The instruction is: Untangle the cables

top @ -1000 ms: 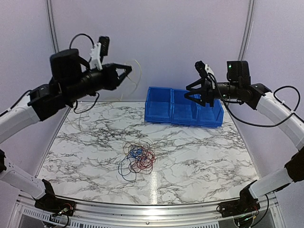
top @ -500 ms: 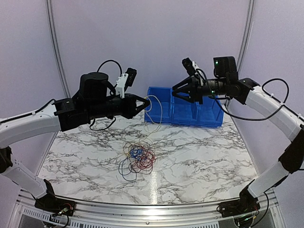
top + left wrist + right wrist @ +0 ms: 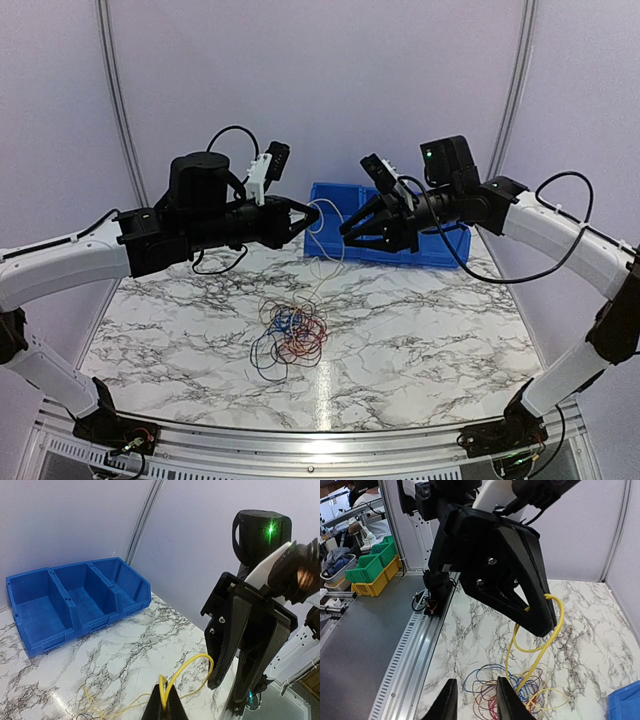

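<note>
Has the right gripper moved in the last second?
Yes. Against the blue bin, the right gripper has swung left and lower, from about the bin's middle across its left half, toward the yellow cable pinched in the left gripper.

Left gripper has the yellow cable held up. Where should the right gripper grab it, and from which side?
Take the yellow cable at the free loop arching out past the left gripper tips, coming straight across with the right gripper, which already faces it. That loop stands in open air, well above the tangle, so the fingers can probably straddle one strand cleanly.
</note>
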Controlling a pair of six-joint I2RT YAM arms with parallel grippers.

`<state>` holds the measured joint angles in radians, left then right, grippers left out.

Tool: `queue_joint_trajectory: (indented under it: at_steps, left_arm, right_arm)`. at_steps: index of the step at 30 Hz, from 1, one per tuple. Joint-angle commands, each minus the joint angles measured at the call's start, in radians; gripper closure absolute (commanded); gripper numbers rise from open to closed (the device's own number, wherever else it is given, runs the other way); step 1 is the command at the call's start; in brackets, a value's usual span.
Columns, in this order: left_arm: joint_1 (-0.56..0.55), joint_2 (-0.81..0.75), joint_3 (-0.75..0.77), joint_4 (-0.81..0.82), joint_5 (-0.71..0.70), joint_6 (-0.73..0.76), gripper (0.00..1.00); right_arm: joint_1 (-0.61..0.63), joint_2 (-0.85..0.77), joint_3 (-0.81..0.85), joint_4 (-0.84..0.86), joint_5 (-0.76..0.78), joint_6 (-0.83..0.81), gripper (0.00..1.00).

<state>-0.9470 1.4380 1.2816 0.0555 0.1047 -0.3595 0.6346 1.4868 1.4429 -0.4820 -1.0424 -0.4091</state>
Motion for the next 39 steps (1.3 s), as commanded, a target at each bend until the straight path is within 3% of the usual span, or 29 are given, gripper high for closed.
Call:
queue_joint_trajectory:
  at_steps: [1, 4, 8, 17, 29, 35, 39]
  left_arm:
    - [-0.007, 0.001, -0.006, 0.048, 0.013, -0.012, 1.00]
    - [-0.010, -0.002, -0.008, 0.051, 0.020, -0.012, 1.00]
    - [-0.014, -0.002, -0.010, 0.053, 0.031, -0.010, 1.00]
    - [-0.023, 0.010, -0.014, 0.054, 0.044, -0.009, 1.00]
    - [-0.030, 0.024, -0.012, 0.054, 0.049, -0.010, 1.00]
    - [-0.031, 0.027, -0.013, 0.053, 0.042, -0.007, 1.00]
    - [-0.032, 0.025, -0.017, 0.030, -0.001, 0.010, 0.96]
  right_arm:
    - [0.025, 0.025, 0.001, 0.026, 0.052, 0.039, 0.64]
    - [0.026, 0.058, 0.022, 0.059, 0.049, 0.100, 0.49]
    - [0.028, 0.090, 0.045, 0.102, 0.023, 0.163, 0.41]
    - [0.028, 0.110, 0.050, 0.187, -0.036, 0.265, 0.40]
    - [0.026, 0.109, 0.025, 0.280, -0.077, 0.354, 0.62]
    - [0.022, 0.113, 0.015, 0.305, -0.067, 0.377, 0.95]
    - [0.015, 0.107, 0.000, 0.304, -0.051, 0.371, 1.00]
